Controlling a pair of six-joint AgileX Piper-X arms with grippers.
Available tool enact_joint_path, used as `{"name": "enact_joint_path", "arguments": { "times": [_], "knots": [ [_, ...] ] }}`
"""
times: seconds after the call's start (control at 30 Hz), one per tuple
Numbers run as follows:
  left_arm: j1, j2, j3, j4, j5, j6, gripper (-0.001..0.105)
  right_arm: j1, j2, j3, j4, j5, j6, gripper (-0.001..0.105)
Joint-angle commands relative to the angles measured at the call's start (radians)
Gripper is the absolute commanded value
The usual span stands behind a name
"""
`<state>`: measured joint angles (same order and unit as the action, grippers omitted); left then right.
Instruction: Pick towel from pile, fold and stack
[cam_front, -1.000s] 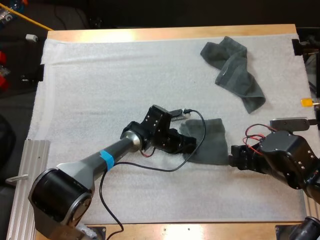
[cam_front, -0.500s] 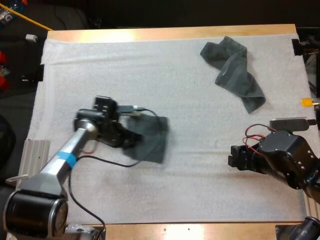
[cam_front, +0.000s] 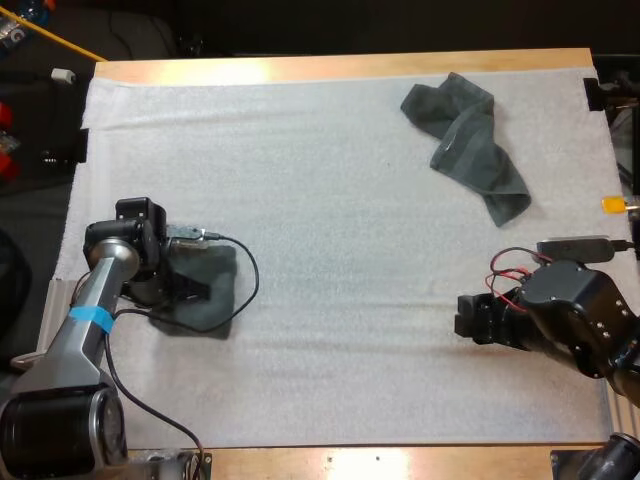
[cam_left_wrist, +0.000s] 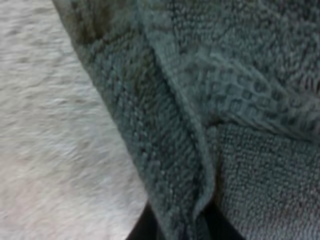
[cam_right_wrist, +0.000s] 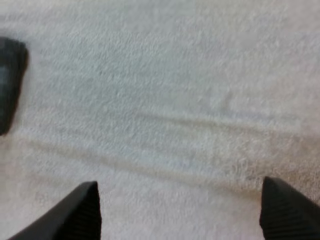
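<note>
the left gripper (cam_front: 192, 289) was clamped on a folded dark grey-green towel (cam_front: 216, 300) at the left of the white mat (cam_front: 330, 250), while the right gripper (cam_right_wrist: 180, 210) stood with fingers apart, well away from a crumpled dark grey-green towel (cam_front: 470, 145).

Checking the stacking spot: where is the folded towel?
High view: the folded towel lies at the left of the mat, pinched by the left gripper.

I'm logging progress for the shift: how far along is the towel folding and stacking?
Done: one folded towel lies at the left side of the mat. In hand: the left gripper is shut on its edge, not yet released. Left: the crumpled towel at the far right is untouched; the right gripper hangs open over bare mat. No stack of two yet.
</note>
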<state>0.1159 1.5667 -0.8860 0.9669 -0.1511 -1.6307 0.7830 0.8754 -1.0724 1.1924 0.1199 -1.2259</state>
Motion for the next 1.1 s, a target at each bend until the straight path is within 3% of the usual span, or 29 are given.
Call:
{"name": "enact_joint_path", "arguments": {
  "times": [0.0, 0.2, 0.3, 0.37, 0.43, 0.47, 0.53, 0.7, 0.77, 0.93, 1.07],
  "knots": [
    [0.008, -0.017, -0.005, 0.005, -0.055, 0.002, 0.0, -0.004, -0.003, -0.003, 0.002, -0.013, -0.012, 0.064],
    [0.035, -0.059, -0.005, -0.007, -0.148, 0.001, 0.0, -0.004, -0.003, -0.003, 0.002, -0.013, -0.012, 0.064],
    [0.047, -0.089, -0.005, -0.017, -0.151, 0.0, 0.003, -0.004, -0.003, -0.003, 0.002, -0.022, -0.012, 0.064],
    [0.052, -0.107, -0.005, -0.02, -0.151, 0.0, 0.015, -0.004, -0.003, -0.003, 0.002, -0.028, -0.012, 0.064],
    [0.057, -0.125, -0.005, -0.021, -0.151, 0.0, 0.042, -0.004, -0.003, -0.003, 0.002, -0.028, -0.016, 0.064],
    [0.057, -0.128, -0.005, -0.021, -0.151, 0.0, 0.049, -0.004, -0.003, -0.003, 0.002, -0.028, -0.02, 0.064],
    [0.057, -0.138, -0.005, -0.021, -0.152, 0.0, 0.073, -0.004, -0.003, -0.003, 0.002, -0.034, -0.02, 0.064],
    [0.057, -0.166, -0.005, -0.018, -0.152, -0.007, 0.06, -0.004, -0.003, -0.003, 0.002, -0.049, -0.024, 0.064],
    [0.057, -0.186, -0.005, -0.018, -0.126, -0.015, 0.059, -0.004, -0.003, -0.003, 0.002, -0.053, -0.028, 0.064],
    [0.057, -0.222, -0.005, -0.068, 0.169, -0.034, 0.059, -0.004, -0.003, -0.003, -0.001, -0.051, -0.028, 0.064],
    [0.057, -0.208, -0.005, -0.128, 0.248, -0.068, 0.059, -0.004, -0.003, -0.003, -0.001, -0.051, -0.028, 0.064]
  ]
}}
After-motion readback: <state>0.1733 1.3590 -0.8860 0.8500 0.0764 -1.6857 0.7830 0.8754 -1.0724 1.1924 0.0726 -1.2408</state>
